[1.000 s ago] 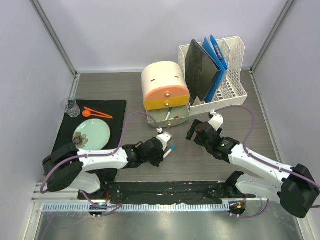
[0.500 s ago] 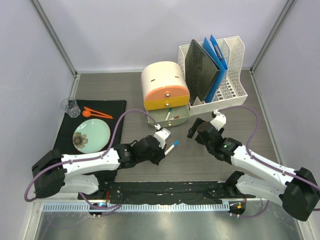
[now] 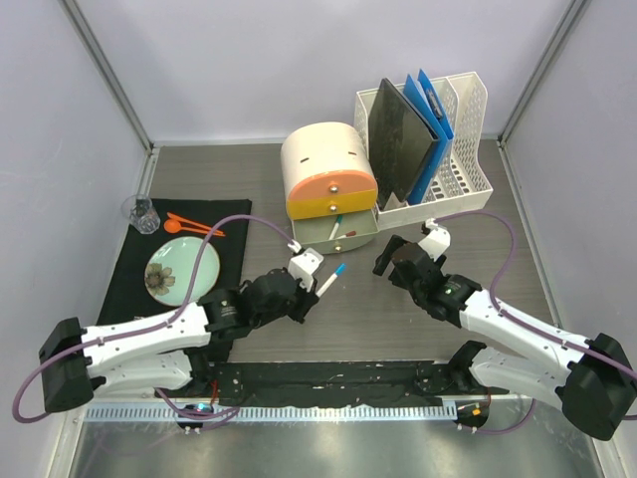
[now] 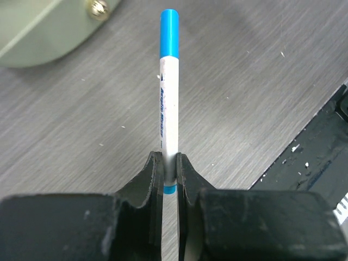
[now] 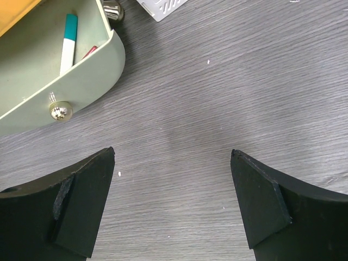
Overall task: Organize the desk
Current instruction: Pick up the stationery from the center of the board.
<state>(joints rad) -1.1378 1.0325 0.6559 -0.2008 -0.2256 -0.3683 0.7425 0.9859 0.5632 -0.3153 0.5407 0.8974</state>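
Bright even light, soft shadows

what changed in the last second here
The left claw, shut on the blue-capped white marker pen, lifted it higher above the desk. The open right claw barely shifted; everything else stayed put.

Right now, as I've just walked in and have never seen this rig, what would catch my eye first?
Mid-desk, the jaws of the left arm are shut on a blue-capped marker, close to the open green drawer of a cream-and-orange organizer. The jaws of the right arm stand wide open beside that drawer, holding nothing. At the far right, a white file rack holds blue folders.
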